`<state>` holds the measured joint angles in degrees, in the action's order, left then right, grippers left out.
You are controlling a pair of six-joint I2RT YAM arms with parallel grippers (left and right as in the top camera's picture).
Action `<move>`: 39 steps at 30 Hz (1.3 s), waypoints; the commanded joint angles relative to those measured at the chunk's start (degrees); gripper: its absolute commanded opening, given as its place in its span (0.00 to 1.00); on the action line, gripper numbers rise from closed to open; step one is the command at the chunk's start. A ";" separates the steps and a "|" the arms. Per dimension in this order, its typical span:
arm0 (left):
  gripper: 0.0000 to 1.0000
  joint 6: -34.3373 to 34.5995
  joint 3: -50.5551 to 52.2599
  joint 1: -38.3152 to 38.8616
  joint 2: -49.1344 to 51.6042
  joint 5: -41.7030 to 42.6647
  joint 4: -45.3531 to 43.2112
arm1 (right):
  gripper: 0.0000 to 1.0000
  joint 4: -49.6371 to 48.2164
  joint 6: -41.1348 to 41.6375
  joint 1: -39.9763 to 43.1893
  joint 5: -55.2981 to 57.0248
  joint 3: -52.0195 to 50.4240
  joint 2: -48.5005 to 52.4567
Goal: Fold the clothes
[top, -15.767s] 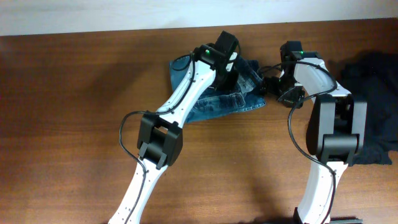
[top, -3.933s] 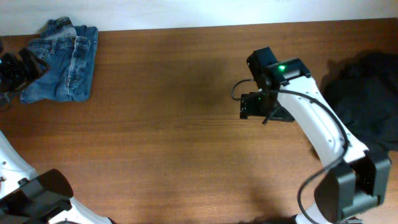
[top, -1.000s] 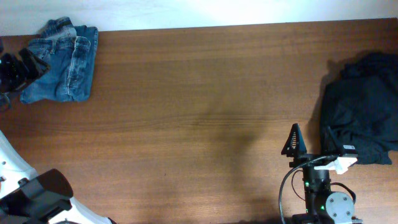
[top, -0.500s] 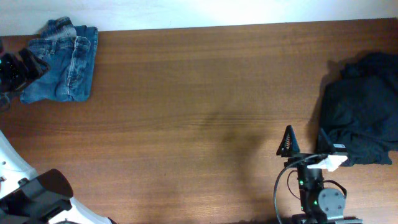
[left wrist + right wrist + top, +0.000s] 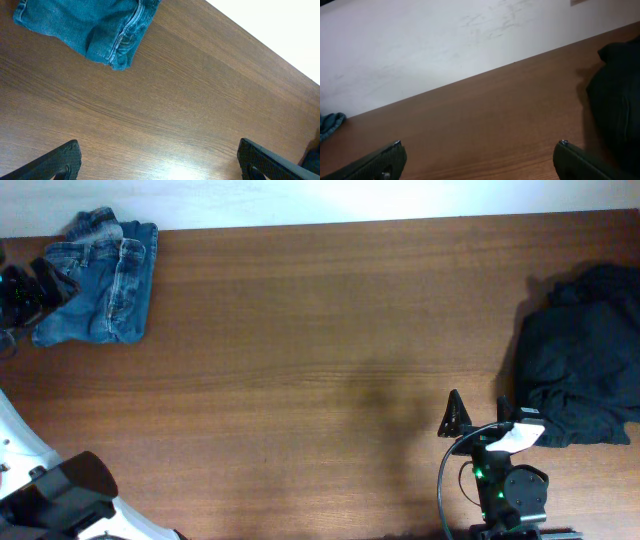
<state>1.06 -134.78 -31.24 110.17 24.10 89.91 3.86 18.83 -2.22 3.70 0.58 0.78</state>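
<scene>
While the left pincer (image 5: 157, 145) and right pincer (image 5: 479, 412) both gape apart, empty, folded jeans (image 5: 100, 280) lie at 10 o'clock on the worktop (image 5: 320, 330), the black garment (image 5: 580, 365) heaped at 3 o'clock.

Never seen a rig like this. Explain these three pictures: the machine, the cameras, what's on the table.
It is a robot with two arms at a wooden table, each ending in a two-finger gripper. One picture looks straight down; the other two come from cameras on the wrists, so the dark shapes in their lower corners are the fingers. Folded blue jeans lie at the far left corner, a crumpled black garment at the right edge. The left gripper is near the jeans, the right gripper near the garment. Both are open and hold nothing.
</scene>
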 commanded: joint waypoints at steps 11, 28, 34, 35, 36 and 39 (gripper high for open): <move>0.99 -0.90 0.17 0.13 -1.11 0.02 -0.09 | 0.98 0.50 -0.61 0.37 -0.31 -0.26 -0.57; 0.99 -0.92 0.96 4.81 -3.30 -1.68 -0.35 | 0.99 0.50 -0.61 0.37 -0.31 -0.26 -0.57; 0.99 -0.94 19.56 16.63 -16.11 -9.57 -19.19 | 0.99 0.50 -0.61 0.37 -0.31 -0.26 -0.57; 0.99 -0.94 23.39 17.99 -18.14 -10.54 -21.94 | 0.99 0.48 -0.61 0.37 -0.31 -0.26 -0.57; 0.99 -0.94 29.29 19.74 -20.96 -11.63 -25.86 | 0.99 0.50 -0.61 0.37 -0.31 -0.26 -0.57; 0.99 -0.94 42.40 22.75 -27.10 -12.57 -33.46 | 0.99 0.50 -0.61 0.37 -0.31 -0.26 -0.57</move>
<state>1.02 -104.64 -11.09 89.60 15.35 61.04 3.88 18.81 -2.22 3.53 0.58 0.80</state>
